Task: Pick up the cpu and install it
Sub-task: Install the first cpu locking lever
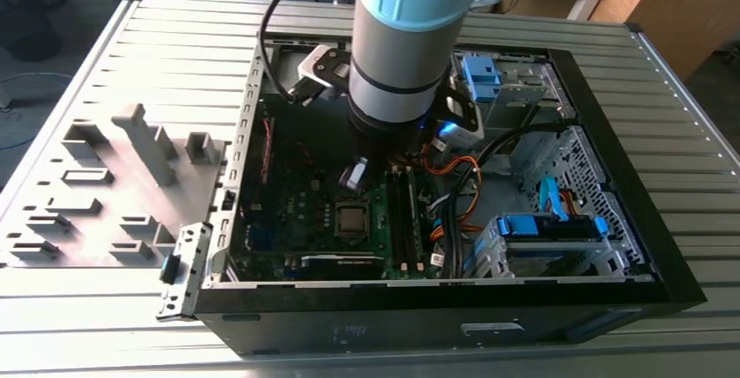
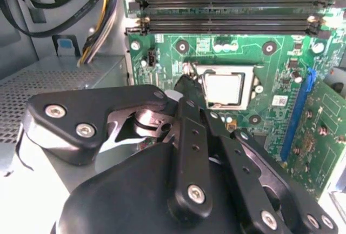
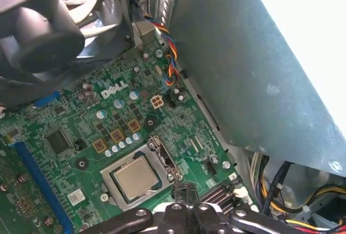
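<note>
The cpu point(image 3: 134, 176) has a pale, brushed-looking metal top with a dull sheen, set in a shiny metal socket frame point(image 3: 162, 161). The motherboard point(image 3: 108, 120) is glossy green laminate. The gripper point(image 2: 186, 96) has matt black links with bright metal screws. The case wall point(image 3: 243, 72) is dull grey sheet metal, finely speckled. The surface point(image 1: 104, 74) is ribbed, satin-grey metal.

The cpu point(image 3: 135, 176) sits in the socket point(image 3: 164, 158) beside memory sticks point(image 2: 227, 12)

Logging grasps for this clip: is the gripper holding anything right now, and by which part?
Nothing is held. The cpu sits in the socket, apart from the gripper.
</note>
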Tool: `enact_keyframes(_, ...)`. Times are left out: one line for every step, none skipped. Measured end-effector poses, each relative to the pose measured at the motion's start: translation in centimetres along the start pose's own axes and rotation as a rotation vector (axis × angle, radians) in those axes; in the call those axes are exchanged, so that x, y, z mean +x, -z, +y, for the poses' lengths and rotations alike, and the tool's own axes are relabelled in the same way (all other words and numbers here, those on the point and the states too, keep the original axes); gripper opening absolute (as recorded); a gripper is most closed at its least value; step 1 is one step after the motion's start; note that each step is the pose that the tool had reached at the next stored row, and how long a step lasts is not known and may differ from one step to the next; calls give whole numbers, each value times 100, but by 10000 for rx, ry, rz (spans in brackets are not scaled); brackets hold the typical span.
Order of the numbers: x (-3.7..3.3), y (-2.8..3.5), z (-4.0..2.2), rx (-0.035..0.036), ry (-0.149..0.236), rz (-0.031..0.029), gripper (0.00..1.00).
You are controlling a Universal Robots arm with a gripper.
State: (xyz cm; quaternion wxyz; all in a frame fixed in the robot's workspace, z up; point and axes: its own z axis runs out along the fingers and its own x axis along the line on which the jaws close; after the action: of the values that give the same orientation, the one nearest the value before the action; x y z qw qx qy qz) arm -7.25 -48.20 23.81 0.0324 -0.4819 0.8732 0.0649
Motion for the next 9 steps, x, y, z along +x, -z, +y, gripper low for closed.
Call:
enact_keyframes(-4, 0, -6, 0, 0, 0, 11)
enact_keyframes(-8, -1, -13, 0, 0, 0, 11)
enact_keyframes(-13, -1, -19, 0, -1, 0, 11)
enact_keyframes(-17, -2, -27, 0, 0, -1, 11)
enact_keyframes(-21, -3, -33, 0, 0, 0, 11)
enact_keyframes(-23, -9, -37, 0, 0, -2, 11)
enact_keyframes(-22, -17, -38, 0, -1, -1, 11)
enact_keyframes(-20, -29, -39, 0, -2, 0, 11)
enact_keyframes(-19, -43, -41, 0, -2, 3, 11)
